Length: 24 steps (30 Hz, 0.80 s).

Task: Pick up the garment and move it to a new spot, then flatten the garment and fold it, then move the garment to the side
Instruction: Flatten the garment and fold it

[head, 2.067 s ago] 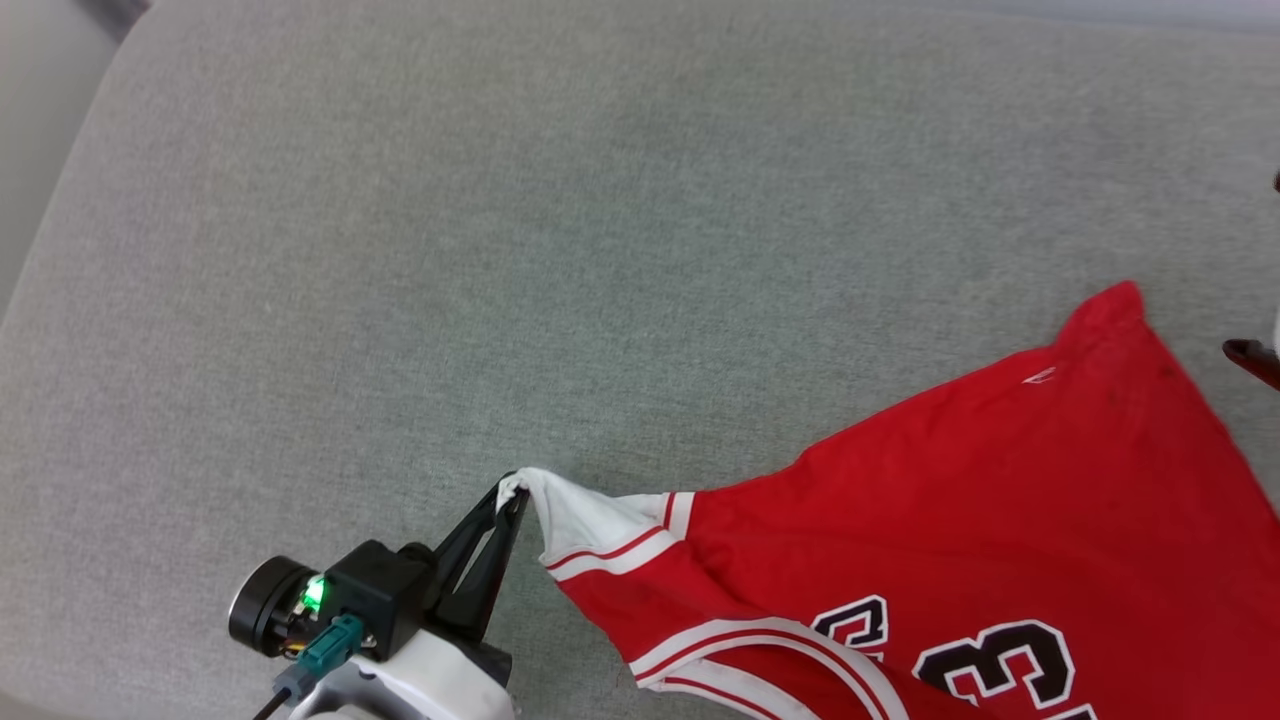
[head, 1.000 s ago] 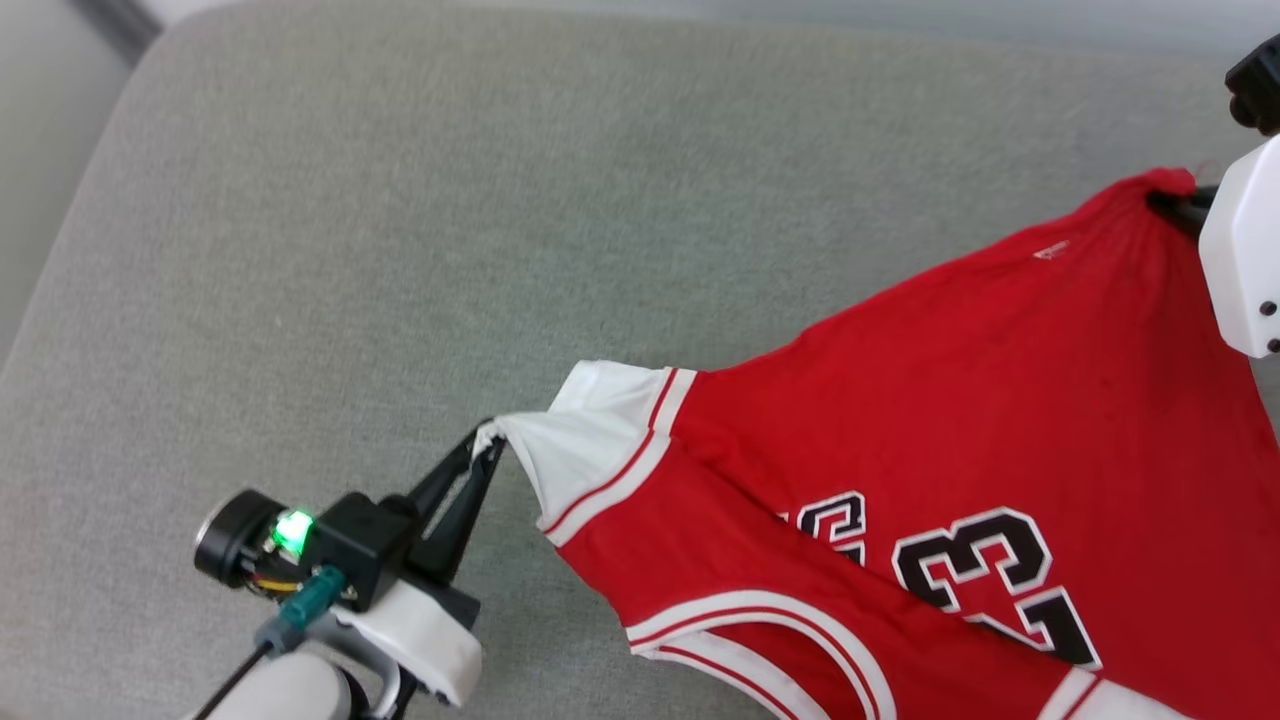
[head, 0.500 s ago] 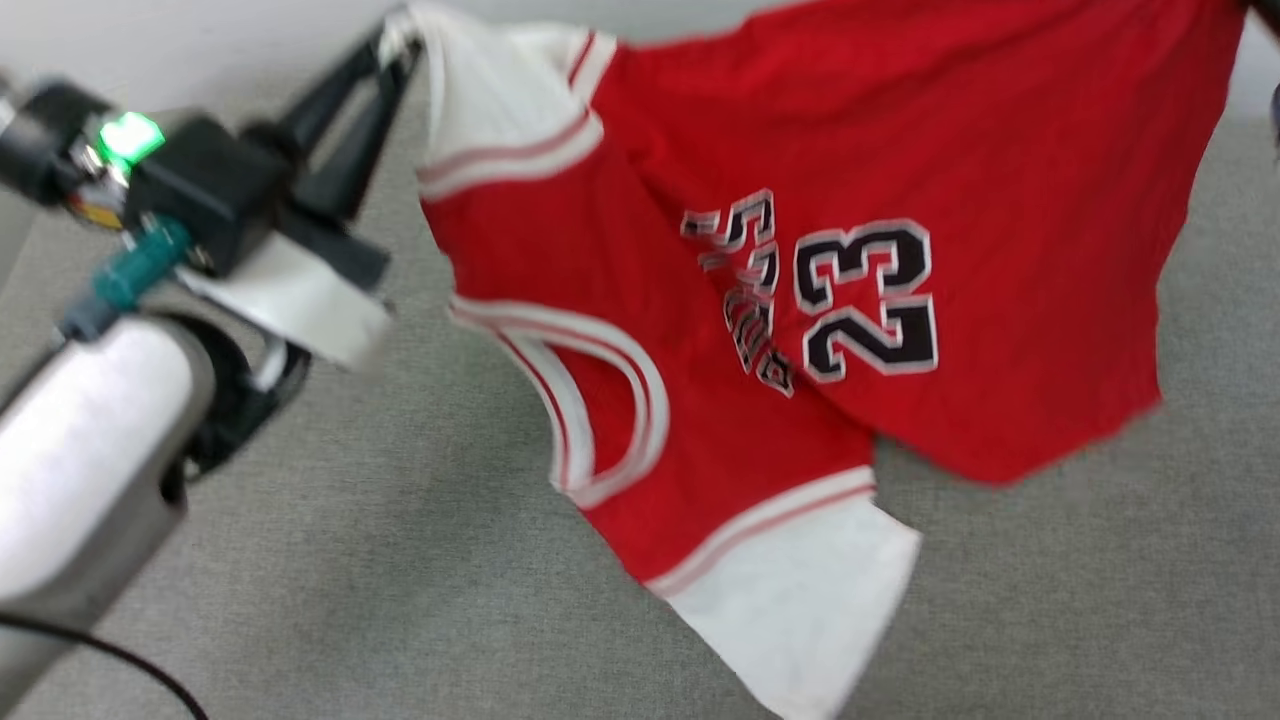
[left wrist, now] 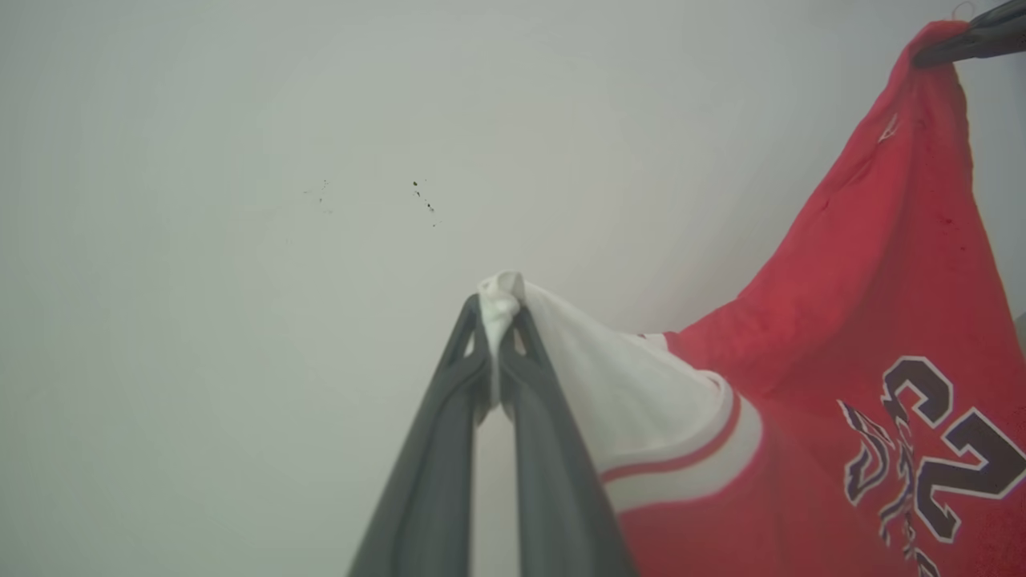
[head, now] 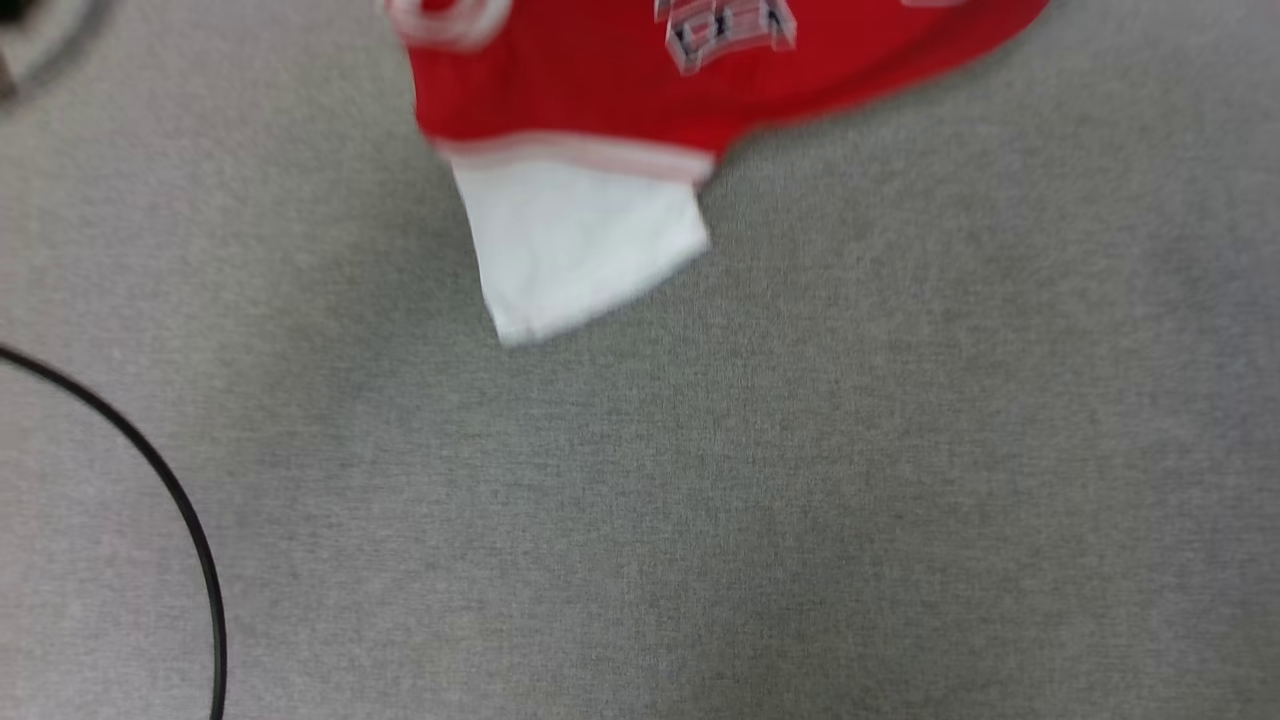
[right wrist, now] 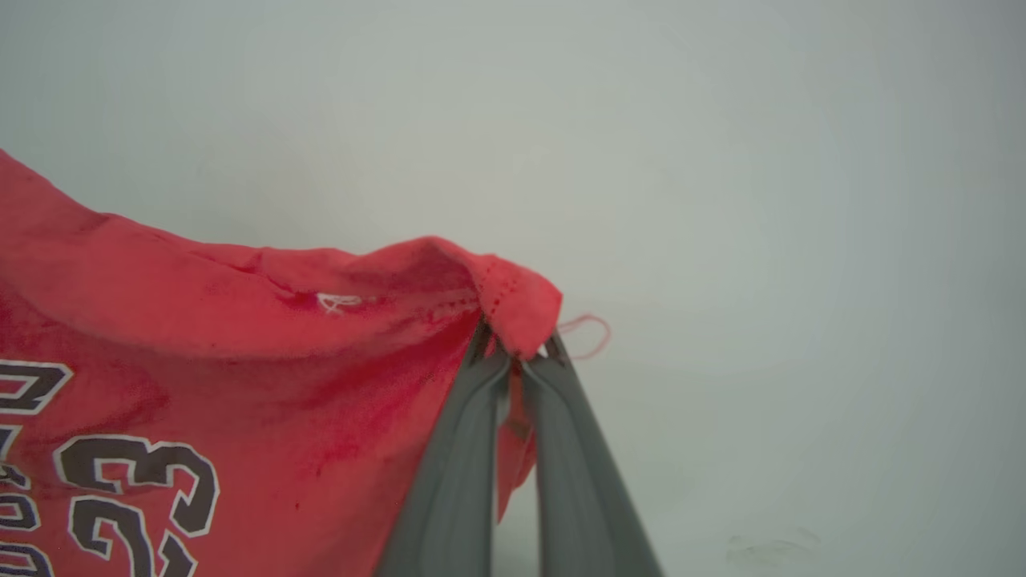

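Note:
The garment (head: 620, 90), a red jersey with white sleeves, hangs in the air above the grey surface; in the head view its lower part dangles from the top edge, one white sleeve lowest. My left gripper (left wrist: 498, 312) is shut on the tip of the other white sleeve of the garment (left wrist: 842, 336). My right gripper (right wrist: 517, 349) is shut on a red hem corner of the garment (right wrist: 240, 353). The number print shows in both wrist views. The right gripper's dark fingers (left wrist: 974, 40) also show at the top right of the left wrist view.
A grey fabric surface (head: 760, 500) spreads below the hanging jersey. A black cable (head: 170, 490) curves over it at the lower left. Both wrist views face a plain pale wall (left wrist: 240, 240).
Both grippers have lifted the jersey off the grey surface and risen out of the head view. The head camera has also tilted down, so the jersey now shows at the top edge.

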Motion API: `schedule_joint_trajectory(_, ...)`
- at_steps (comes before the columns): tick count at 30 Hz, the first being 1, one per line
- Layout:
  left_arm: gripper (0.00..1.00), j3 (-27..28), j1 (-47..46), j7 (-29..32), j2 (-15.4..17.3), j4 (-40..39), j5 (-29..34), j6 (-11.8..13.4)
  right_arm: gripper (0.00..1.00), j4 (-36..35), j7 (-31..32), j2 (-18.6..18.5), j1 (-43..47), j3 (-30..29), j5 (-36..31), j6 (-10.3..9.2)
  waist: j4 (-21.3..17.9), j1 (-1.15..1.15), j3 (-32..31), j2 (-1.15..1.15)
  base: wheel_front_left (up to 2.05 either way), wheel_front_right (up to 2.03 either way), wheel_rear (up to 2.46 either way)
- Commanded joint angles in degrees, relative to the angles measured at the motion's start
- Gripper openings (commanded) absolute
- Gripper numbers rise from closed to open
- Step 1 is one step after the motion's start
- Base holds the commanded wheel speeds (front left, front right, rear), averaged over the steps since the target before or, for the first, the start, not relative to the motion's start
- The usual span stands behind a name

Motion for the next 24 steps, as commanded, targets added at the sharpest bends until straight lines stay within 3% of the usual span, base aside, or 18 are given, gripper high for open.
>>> schedule_joint_trajectory(1, 0.00, 0.20, -1.90, -0.01, -0.63, 1.03, 0.14, -0.48, 0.00, 0.61, 0.18, 0.62, -2.06, 0.05, -0.96, -0.02, -0.10, 0.00, 2.87, 0.00, 0.00, 0.00, 0.00)
schedule_joint_trajectory(14, 0.00, 1.32, -25.77, -3.42, -4.73, 18.14, 1.78, -4.30, 0.00, 13.14, -3.58, 6.66, -23.03, -1.11, -10.17, -0.02, 0.12, 0.00, 10.11, 0.00, 0.00, 0.00, 0.00)
schedule_joint_trajectory(24, 0.00, -2.91, -25.32, -7.99, -6.65, 27.52, -0.25, -5.12, 0.00, 22.41, -8.23, 10.13, -22.48, 2.21, -9.22, -0.02, -0.32, 0.00, 10.76, 0.00, 0.00, 0.00, 0.00)
